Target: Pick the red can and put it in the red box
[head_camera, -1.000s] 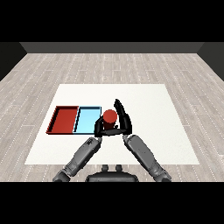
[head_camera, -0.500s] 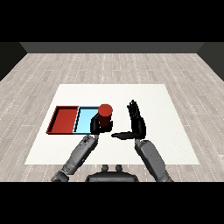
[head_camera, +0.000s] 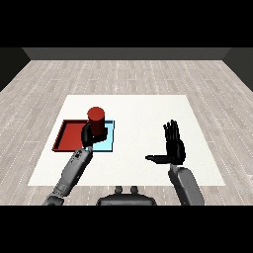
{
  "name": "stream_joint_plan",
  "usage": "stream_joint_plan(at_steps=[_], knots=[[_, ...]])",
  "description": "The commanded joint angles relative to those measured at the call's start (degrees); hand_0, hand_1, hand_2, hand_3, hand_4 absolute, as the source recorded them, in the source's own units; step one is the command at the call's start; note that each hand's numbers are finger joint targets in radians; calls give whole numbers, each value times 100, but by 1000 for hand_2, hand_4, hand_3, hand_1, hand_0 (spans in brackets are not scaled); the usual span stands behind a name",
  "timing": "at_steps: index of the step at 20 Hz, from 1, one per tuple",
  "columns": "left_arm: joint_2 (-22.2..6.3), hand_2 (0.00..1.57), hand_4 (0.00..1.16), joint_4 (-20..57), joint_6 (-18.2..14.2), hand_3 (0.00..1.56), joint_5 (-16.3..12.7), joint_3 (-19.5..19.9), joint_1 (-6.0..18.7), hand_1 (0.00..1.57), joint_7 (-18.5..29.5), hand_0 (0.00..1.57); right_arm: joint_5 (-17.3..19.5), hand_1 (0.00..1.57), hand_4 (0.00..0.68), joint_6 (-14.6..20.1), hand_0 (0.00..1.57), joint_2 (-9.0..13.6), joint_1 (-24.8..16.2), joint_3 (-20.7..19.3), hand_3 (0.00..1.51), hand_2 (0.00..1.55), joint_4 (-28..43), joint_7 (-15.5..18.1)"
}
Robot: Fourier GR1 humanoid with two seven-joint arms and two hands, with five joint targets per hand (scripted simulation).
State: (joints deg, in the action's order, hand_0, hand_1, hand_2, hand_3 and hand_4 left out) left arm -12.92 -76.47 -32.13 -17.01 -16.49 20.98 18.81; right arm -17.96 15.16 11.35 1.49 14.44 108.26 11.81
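The red can [head_camera: 97, 120] stands upright in the grasp of my left hand [head_camera: 87, 136], whose fingers curl round its lower part. Can and hand hover over the boundary between the red tray [head_camera: 67, 136] and the light blue tray [head_camera: 109, 142], which lie side by side at the table's left. My right hand [head_camera: 174, 147] is off to the right, apart from the can, with fingers straight up and thumb pointing left, holding nothing.
The white table [head_camera: 143, 113] spreads under both trays, with bare surface at the middle, back and right. Grey wooden floor surrounds it.
My left hand has carried the red can leftward, from just right of the blue tray toward the red tray. My right hand has let go and drawn away to the right.
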Motion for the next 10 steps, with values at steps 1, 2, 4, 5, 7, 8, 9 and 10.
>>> stream_joint_plan(at_steps=[1,2,4,5,7,8,9,10], knots=[[-501,1571,1117,319,133,1495,114,470,228,1571,-228,1571,-34,0,0,-157,0,62,-409,-186,0,0,-75,193],[-987,1571,1112,-238,-46,1491,213,453,-65,1571,-668,1571,-42,0,0,-85,0,169,-455,-315,0,0,-27,94],[-1187,1571,1120,56,310,1490,149,651,-8,1571,-765,1571,-95,0,0,-89,0,-7,-210,-408,0,0,-303,153],[-1331,1571,1143,565,116,1492,377,683,123,1571,-723,1571,-396,0,0,-366,0,57,-661,-507,0,0,-224,394],[-1692,1536,1122,890,362,1468,457,736,77,1571,-859,1571,-330,0,0,-281,0,53,-739,-475,0,0,-105,288],[-1623,1540,1112,1116,247,1471,541,692,25,1571,-975,1571,-461,0,0,-573,0,160,-637,-607,0,0,-296,436],[-1744,1550,1112,1531,376,1488,524,761,186,1571,-1138,1571,-407,0,0,-505,0,221,-688,-581,0,0,-157,281],[-1887,1555,1111,1948,697,1496,380,939,308,1571,-1084,1571,-327,0,0,-423,0,120,-655,-567,0,0,-400,356]])
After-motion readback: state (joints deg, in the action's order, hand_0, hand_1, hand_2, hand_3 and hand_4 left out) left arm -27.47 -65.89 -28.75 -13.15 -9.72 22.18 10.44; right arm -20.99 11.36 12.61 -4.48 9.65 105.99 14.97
